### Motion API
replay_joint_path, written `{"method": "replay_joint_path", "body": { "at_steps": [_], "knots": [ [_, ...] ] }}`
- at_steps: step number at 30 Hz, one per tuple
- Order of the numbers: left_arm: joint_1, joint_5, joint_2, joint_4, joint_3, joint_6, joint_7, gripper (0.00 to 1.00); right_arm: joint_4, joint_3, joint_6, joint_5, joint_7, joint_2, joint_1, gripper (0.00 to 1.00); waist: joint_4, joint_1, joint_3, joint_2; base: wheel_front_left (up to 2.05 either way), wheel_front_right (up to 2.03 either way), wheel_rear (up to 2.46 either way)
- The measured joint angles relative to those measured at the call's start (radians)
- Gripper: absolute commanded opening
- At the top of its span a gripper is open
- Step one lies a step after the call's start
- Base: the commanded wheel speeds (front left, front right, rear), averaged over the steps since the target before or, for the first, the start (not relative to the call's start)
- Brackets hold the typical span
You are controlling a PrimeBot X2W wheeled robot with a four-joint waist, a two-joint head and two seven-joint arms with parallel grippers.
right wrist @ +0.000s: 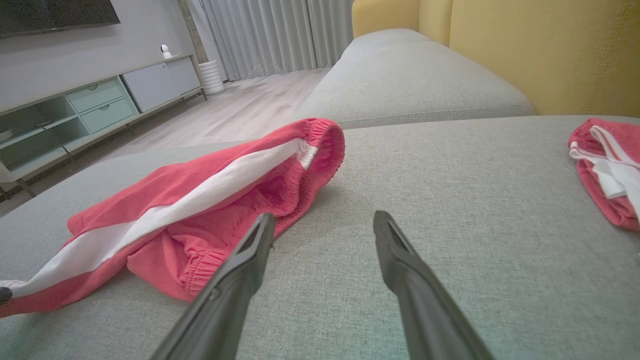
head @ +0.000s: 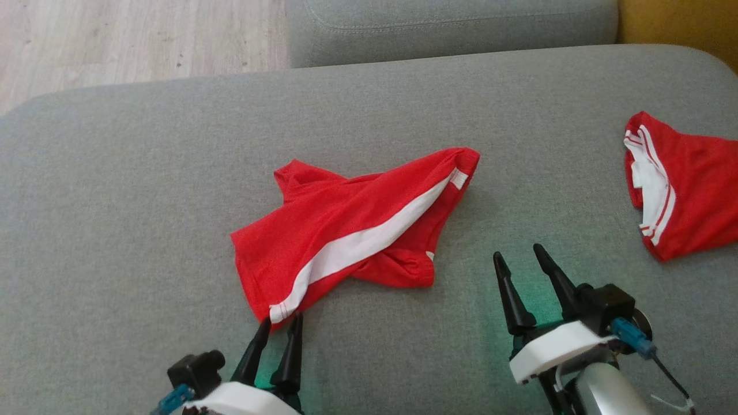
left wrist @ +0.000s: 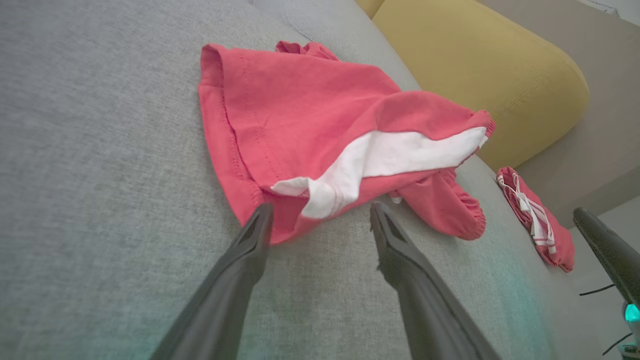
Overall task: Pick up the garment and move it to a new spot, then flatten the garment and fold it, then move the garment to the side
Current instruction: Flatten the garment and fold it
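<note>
While the red garment (head: 346, 230) lies crumpled at the tips of the left gripper (head: 282, 319), jaws apart astride its hem corner, and left of the empty, parted right gripper (head: 517, 251), flattening, folding and setting aside appear outstanding.

A grey fabric sofa (head: 115, 173) spans the foreground, and a second grey cushion (head: 450, 29) sits against its far edge. Yellow backrests (right wrist: 540, 50) rise behind them. A pale wood floor (head: 115, 40) runs to a low cabinet (right wrist: 155, 80) with pale green drawers, set against a grey wall (right wrist: 75, 55). Light curtains (right wrist: 280, 35) hang to the floor. The light is soft and even.
</note>
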State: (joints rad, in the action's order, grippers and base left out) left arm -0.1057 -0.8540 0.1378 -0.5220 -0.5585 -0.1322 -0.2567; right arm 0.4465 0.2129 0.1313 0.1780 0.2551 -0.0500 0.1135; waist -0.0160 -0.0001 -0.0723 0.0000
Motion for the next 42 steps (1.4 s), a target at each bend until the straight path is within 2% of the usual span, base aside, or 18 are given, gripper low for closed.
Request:
{"method": "replay_joint_path", "body": {
  "at_steps": [18,20,23,25,26,29,34,42],
  "knots": [
    [-0.061,-0.046,0.022,-0.007,-0.071,0.000,0.000,0.98,0.002,-0.003,0.000,0.007,0.000,0.000,0.000,1.00,-0.019,0.0001,-0.025,0.0000,0.00,0.00,0.00],
    [-0.061,-0.057,0.024,-0.015,-0.077,0.000,0.000,0.78,0.002,-0.002,0.000,0.009,0.000,0.000,0.001,1.00,-0.017,0.0001,-0.028,0.0000,0.00,0.00,0.00],
    [-0.065,-0.062,0.025,-0.015,-0.081,0.000,0.000,0.29,0.002,-0.002,0.000,0.012,0.000,0.000,0.001,1.00,-0.014,0.0001,-0.033,0.0000,0.00,0.00,0.00],
    [-0.075,-0.062,0.026,-0.011,-0.075,0.000,0.000,0.20,0.002,-0.002,0.000,0.016,0.000,0.000,0.002,1.00,-0.012,0.0001,-0.039,0.0000,0.00,0.00,0.00],
    [-0.081,-0.061,0.026,-0.007,-0.070,0.000,0.000,0.00,0.002,-0.002,0.000,0.016,0.000,0.000,0.002,1.00,-0.011,0.0001,-0.041,0.0000,0.00,0.00,0.00],
    [-0.095,-0.045,0.026,0.007,-0.046,0.000,0.000,0.00,0.002,-0.002,0.000,0.019,0.000,0.000,0.008,1.00,-0.010,0.0001,-0.048,0.0000,0.00,0.00,0.00],
    [-0.095,0.021,0.017,0.034,0.052,0.000,0.000,0.00,0.005,-0.012,0.000,0.051,0.000,0.000,0.029,1.00,-0.003,0.0001,-0.052,0.0000,0.00,0.00,0.00],
    [-0.087,0.084,-0.008,0.055,0.078,0.000,0.000,0.00,0.068,0.040,0.000,0.207,0.000,0.000,0.163,1.00,0.051,0.0001,-0.070,0.0000,0.00,0.00,0.00]
  ]
}}
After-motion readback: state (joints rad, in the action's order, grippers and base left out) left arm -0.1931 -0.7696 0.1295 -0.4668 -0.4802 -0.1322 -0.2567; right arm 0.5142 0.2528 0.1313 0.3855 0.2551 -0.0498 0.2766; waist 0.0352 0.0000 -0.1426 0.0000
